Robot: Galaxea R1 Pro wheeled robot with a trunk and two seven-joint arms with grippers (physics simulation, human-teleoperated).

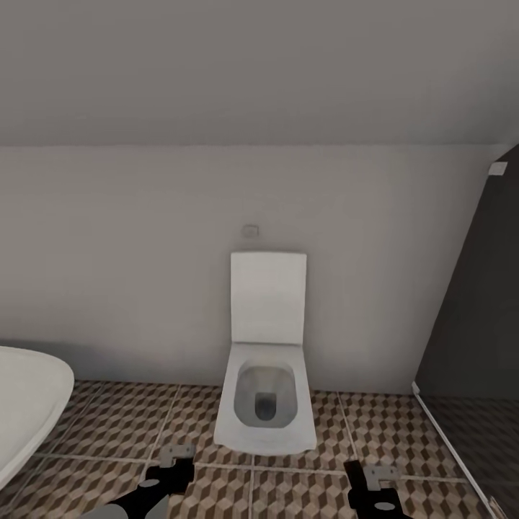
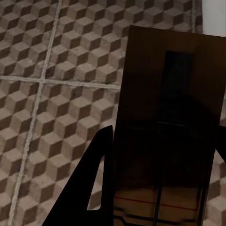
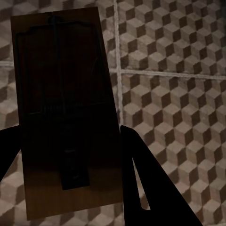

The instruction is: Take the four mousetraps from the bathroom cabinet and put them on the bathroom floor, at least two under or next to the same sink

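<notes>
Head view: toilet (image 1: 265, 375) on cube-patterned bathroom floor (image 1: 375, 440).

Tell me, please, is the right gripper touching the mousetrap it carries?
Touching: in the right wrist view the mousetrap sits between the right gripper's dark fingers, edges meeting.

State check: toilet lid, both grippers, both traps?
Toilet: lid up, bowl open.
Left gripper: shut on left mousetrap, above the floor.
Right gripper: shut on right mousetrap, above the floor.
</notes>
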